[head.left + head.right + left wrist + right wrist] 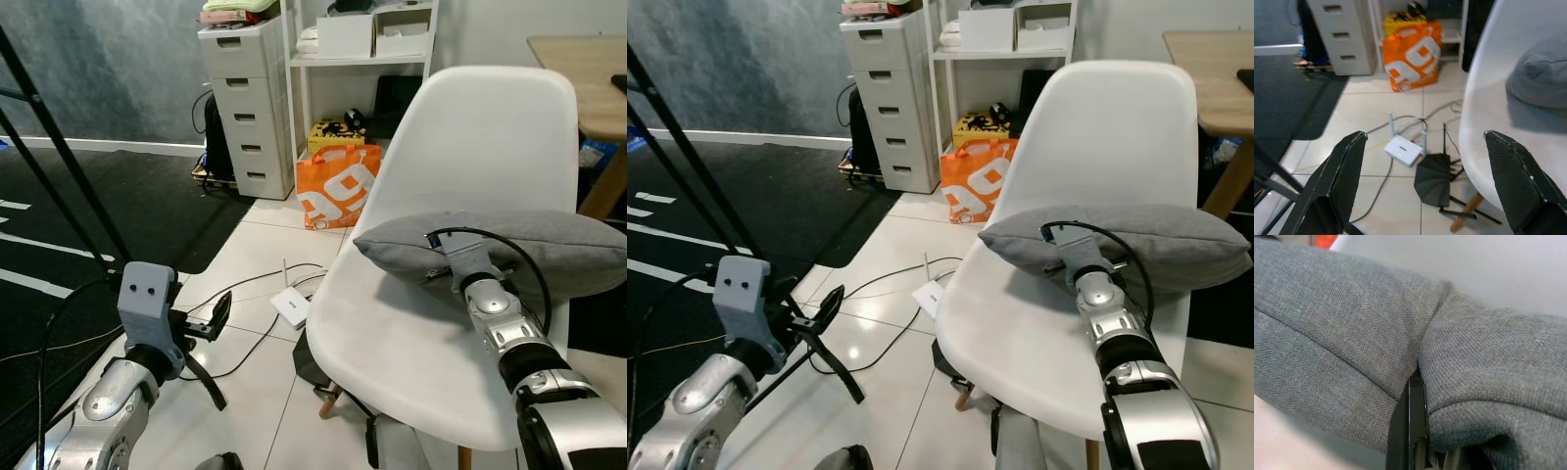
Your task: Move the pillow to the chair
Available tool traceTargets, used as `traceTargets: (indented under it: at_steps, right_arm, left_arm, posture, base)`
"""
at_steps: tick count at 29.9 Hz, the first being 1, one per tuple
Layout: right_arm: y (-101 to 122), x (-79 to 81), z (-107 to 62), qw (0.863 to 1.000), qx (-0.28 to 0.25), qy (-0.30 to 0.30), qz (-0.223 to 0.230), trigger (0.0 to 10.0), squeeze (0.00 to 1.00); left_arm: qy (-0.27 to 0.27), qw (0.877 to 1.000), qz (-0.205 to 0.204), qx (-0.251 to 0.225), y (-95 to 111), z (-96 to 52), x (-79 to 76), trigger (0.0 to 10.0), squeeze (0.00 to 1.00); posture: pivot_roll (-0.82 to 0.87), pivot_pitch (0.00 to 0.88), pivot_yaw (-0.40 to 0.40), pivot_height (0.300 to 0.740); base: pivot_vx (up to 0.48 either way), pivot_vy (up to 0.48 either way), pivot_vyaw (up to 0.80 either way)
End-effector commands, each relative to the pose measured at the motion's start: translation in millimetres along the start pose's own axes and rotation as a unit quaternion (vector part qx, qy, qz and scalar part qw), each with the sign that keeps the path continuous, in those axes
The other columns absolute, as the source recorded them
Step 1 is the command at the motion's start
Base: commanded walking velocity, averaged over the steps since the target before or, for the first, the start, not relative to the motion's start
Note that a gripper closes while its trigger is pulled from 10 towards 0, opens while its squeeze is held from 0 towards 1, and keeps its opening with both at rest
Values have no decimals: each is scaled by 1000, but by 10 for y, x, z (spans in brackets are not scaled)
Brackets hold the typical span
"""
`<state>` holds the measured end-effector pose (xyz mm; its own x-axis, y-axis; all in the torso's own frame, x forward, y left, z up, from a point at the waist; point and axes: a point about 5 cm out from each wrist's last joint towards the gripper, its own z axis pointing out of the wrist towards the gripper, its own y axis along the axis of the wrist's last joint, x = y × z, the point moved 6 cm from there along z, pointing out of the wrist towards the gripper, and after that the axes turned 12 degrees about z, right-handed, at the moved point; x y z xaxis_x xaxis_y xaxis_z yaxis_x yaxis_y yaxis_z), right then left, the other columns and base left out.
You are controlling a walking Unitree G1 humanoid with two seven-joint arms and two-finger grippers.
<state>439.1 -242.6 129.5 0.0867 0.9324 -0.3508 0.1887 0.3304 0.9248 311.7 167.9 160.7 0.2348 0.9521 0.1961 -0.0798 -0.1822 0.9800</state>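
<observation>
Over the seat of the white chair (460, 196) the grey pillow (549, 245) hangs in the grip of the right hand (453, 266). The right wrist view shows the cloth bunched and creased around a black finger, so that hand is clamped on the fabric. From where I stand the pillow looks held up off the seat rather than settled on it, with one end reaching past the chair's far edge toward the wooden tabletop (588, 69).

The chief risk, I'd say, is letting go too soon. If the fingers part while the pillow sits this far toward the backrest and out to the side, the overhanging end could tip it off the shell, since the moulded seat is smooth and curved. A pinch on loose cloth may also slip by itself, or the fabric may catch on a finger as the hand draws away and drag the pillow along.

Down on the left, the left hand (211, 328) hangs low with its fingers spread wide and nothing between them, above tiles littered with cables, a white router (1403, 149) and an orange bag (336, 184). A careless step there could snag a cable.
</observation>
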Motion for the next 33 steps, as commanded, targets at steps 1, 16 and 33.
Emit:
traceTargets:
  at_steps: [1, 16, 33]
  right_arm:
    - [-436, 232, -91, 997, 76, 25, -17, 10000, 0]
    - [-882, 520, -265, 963, 177, 69, 193, 10000, 1000]
    - [-70, 397, -132, 912, 68, 173, 365, 10000, 1000]
  left_arm:
    - [-8, 1000, 15, 14, -18, -50, 23, 10000, 0]
    - [-11, 999, 39, 27, -25, -72, 106, 10000, 0]
    - [-90, 995, 34, 34, -27, -85, 113, 10000, 0]
  posture:
    - [-71, 139, 128, 555]
    - [-84, 145, 117, 555]
    - [-139, 116, 84, 555]
  base:
    - [0, 0, 0]
    - [0, 0, 0]
    - [0, 0, 0]
